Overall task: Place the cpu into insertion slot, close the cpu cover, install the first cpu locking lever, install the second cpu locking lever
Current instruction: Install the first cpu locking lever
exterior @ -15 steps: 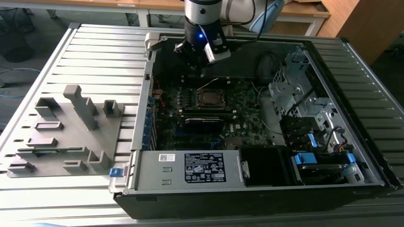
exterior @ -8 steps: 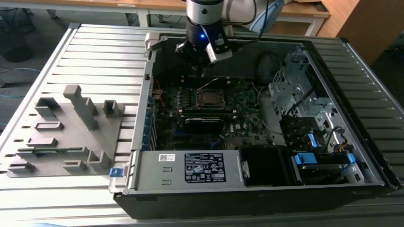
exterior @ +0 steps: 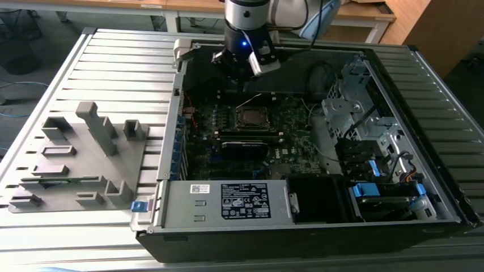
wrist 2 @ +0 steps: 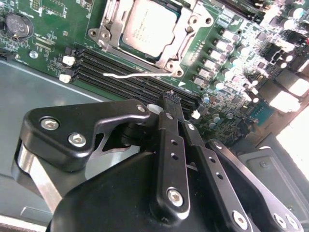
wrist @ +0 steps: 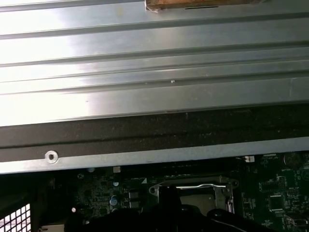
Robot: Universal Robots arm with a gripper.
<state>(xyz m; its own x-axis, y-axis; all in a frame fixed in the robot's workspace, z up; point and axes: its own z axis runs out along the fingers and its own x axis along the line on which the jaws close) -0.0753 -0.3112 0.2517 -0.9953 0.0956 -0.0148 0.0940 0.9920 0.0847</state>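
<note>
The cpu point(wrist 2: 147, 25) lies with its dull silver top up in the insertion slot point(exterior: 252, 117) on the green board. The cpu cover point(wrist 2: 179, 44) lies flat around it as a silver frame. One thin wire locking lever point(wrist 2: 135, 75) sticks out sideways over the black memory slots point(wrist 2: 120, 82), unlatched; in the exterior view this lever point(exterior: 248, 102) shows as a slanted line at the socket's far edge. My gripper point(wrist 2: 170, 98) is shut with nothing between its black fingers. It hangs a little above the board just beyond the socket's far side point(exterior: 240, 86).
The open computer case point(exterior: 423, 187) rests on a slatted metal table point(exterior: 113, 68). A white-labelled grey power supply point(exterior: 226, 201) fills the case's near side. Drive cages with cables point(exterior: 378, 141) are at the exterior view's right. A grey fixture block point(exterior: 76, 158) stands left of the case.
</note>
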